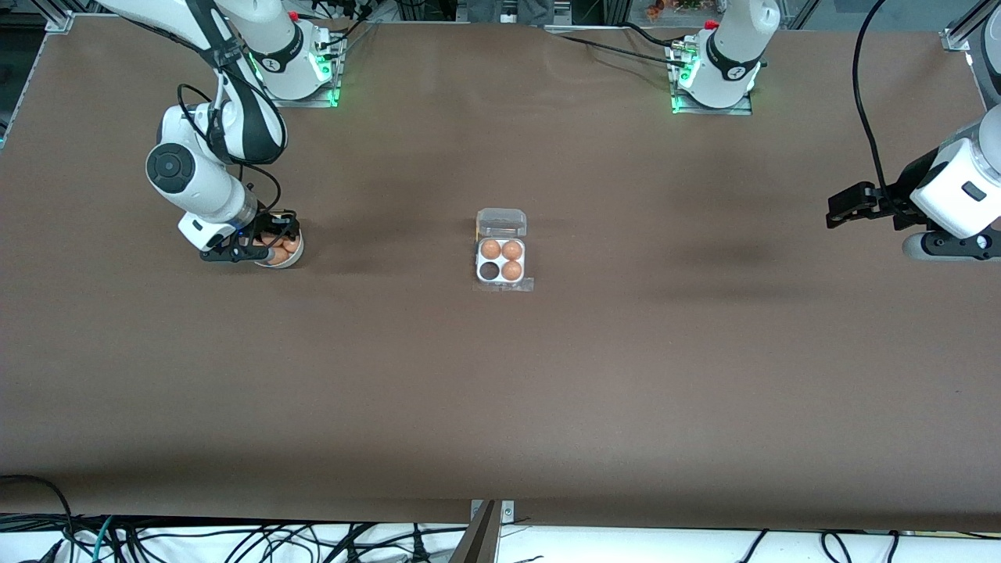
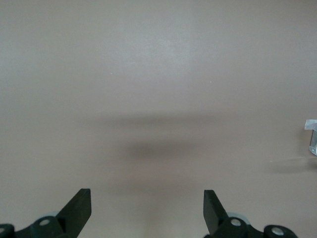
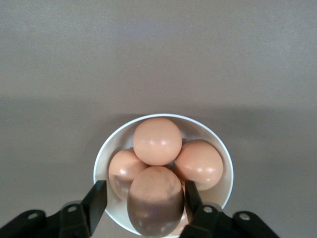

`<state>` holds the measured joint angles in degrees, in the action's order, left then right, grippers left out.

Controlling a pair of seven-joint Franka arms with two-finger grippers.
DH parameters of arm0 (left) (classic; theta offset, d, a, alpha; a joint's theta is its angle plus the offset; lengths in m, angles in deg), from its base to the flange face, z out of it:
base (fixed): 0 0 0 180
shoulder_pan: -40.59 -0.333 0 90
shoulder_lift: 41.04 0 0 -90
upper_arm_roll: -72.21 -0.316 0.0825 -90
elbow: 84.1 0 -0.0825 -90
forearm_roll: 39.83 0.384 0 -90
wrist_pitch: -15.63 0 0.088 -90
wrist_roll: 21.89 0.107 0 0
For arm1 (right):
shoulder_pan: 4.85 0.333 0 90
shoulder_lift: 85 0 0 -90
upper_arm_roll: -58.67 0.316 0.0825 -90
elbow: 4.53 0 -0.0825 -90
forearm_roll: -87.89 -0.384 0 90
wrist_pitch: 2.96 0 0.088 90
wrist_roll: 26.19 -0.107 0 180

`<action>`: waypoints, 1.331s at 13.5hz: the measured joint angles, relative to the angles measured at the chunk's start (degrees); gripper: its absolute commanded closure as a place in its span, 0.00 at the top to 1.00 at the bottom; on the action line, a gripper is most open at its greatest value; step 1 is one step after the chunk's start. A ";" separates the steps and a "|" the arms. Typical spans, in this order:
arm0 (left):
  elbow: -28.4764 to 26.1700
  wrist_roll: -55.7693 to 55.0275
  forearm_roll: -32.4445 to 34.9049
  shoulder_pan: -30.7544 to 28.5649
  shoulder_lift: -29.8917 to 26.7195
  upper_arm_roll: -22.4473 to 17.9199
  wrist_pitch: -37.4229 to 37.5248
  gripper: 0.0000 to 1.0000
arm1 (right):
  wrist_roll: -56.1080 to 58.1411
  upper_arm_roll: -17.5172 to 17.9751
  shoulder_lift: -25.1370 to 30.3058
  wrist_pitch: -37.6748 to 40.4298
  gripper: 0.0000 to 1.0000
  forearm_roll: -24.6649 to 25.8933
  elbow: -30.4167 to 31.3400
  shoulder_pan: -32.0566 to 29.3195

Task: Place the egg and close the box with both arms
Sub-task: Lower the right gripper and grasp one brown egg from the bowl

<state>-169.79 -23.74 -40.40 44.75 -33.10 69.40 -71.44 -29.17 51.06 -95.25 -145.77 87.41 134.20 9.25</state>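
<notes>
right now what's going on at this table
The right gripper is down in the bowl toward the right arm's end of the table, its jaws on either side of one egg of the pile; whether they grip it yet cannot be told. The box sits mid-table with its lid open, three cells filled and one empty. The left gripper waits over bare table at the left arm's end, jaws open, holding nothing.

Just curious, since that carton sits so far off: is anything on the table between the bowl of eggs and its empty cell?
Nothing visible: bare brown table lies between the round white bowl and the clear-plastic carton, whose transparent lid stands open.
</notes>
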 measured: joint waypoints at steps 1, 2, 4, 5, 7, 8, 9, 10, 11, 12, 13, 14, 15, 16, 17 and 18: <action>0.00 0.00 0.00 0.00 0.02 0.00 0.00 1.00 | 0.02 0.00 0.00 0.00 0.61 0.01 0.00 0.00; 0.00 0.00 0.00 0.00 0.02 0.00 0.00 1.00 | 0.08 -0.03 0.00 0.04 0.61 0.01 0.00 -0.01; 0.00 0.00 0.00 0.00 0.04 0.00 0.00 1.00 | 0.44 -0.09 -0.02 0.29 0.60 0.02 0.00 -0.03; 0.00 0.00 0.00 0.00 0.04 0.00 0.00 1.00 | 0.54 -0.14 -0.04 0.61 0.58 0.01 0.00 -0.06; 0.00 0.00 0.00 0.00 0.04 0.00 0.00 1.00 | 0.66 -0.22 -0.10 0.89 0.54 0.05 0.00 -0.22; 0.00 0.00 0.00 0.00 0.04 0.00 0.00 1.00 | 0.72 -0.23 -0.12 0.98 0.54 0.05 0.00 -0.29; 0.00 0.00 0.00 0.00 0.05 0.00 0.00 1.00 | 0.75 -0.23 -0.15 1.06 0.53 0.05 0.00 -0.33; 0.00 0.00 0.00 0.00 0.05 0.00 0.00 1.00 | 0.81 -0.23 -0.20 1.15 0.50 0.09 0.00 -0.35; 0.00 0.00 0.00 0.00 0.05 0.00 0.00 1.00 | 0.87 -0.23 -0.28 1.22 0.49 0.13 0.00 -0.36; 0.00 0.00 0.00 0.00 0.05 0.00 0.00 1.00 | 0.88 -0.23 -0.31 1.34 0.47 0.13 -0.05 -0.36; 0.00 0.00 0.00 0.00 0.05 0.00 0.00 1.00 | 0.91 -0.23 -0.33 1.52 0.46 0.14 -0.14 -0.37; 0.00 0.00 0.00 0.00 0.05 0.00 0.00 1.00 | 0.91 -0.26 -0.35 1.76 0.43 0.19 -0.26 -0.38; 0.00 0.00 0.00 0.00 0.05 0.00 0.00 1.00 | 0.93 -0.29 -0.36 2.03 0.42 0.19 -0.40 -0.38; 0.00 0.00 0.00 0.00 0.05 0.00 0.00 1.00 | 0.94 -0.29 -0.38 2.39 0.42 0.19 -0.58 -0.38; 0.00 0.00 0.00 0.00 0.07 0.00 0.00 1.00 | 0.95 -0.29 -0.40 2.73 0.42 0.19 -0.75 -0.38; 0.00 0.00 0.00 0.00 0.13 0.00 0.00 1.00 | 0.95 -0.29 -0.40 2.91 0.40 0.20 -0.89 -0.38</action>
<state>-169.79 -23.74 -40.40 44.75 -32.97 69.40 -71.44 -28.22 50.77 -95.65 -142.85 87.60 133.31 8.87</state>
